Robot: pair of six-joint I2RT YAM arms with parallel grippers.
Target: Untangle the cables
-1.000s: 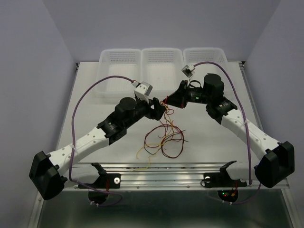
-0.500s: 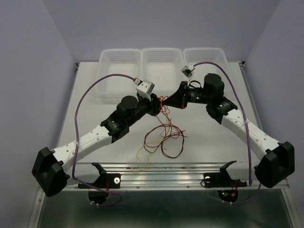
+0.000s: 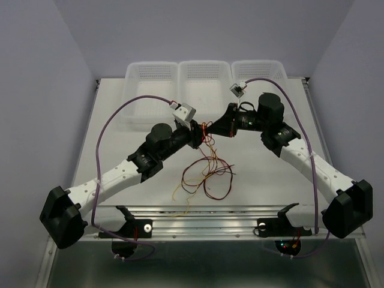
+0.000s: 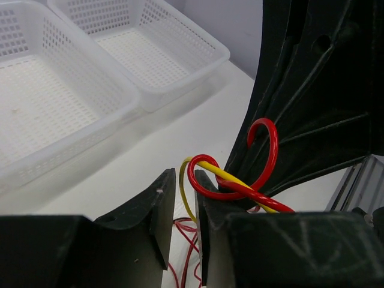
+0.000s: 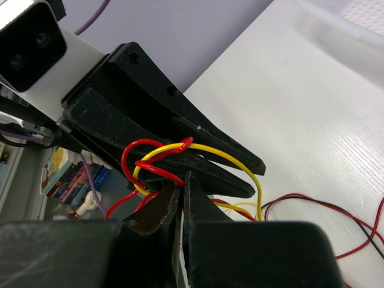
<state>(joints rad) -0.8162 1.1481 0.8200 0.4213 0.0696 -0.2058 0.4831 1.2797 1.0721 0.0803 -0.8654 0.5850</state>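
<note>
top and wrist views. the cables [image 3: 207, 174] lie mid-way across the table [image 3: 258, 186] in overlapping red, yellow and black loops, with their upper end raised between both pincers. the right gripper [image 5: 179, 191] is clenched on the cables at a red-yellow twist. the left gripper [image 4: 183, 183] shows a narrow gap threaded by a yellow strand, and whether it grasps cannot be told. judged early: no strand lies separate. the fingers partly hide the crossings.

The cables [image 4: 264, 157]: smooth, glossy plastic sheathing, red and yellow; my left tool [image 4: 182, 183] and my right tool [image 5: 182, 187]: matt black moulded plastic, faintly scuffed; baskets [image 4: 144, 96]: translucent white perforated plastic; table [image 5: 312, 120]: matt white, faint grain.
</note>
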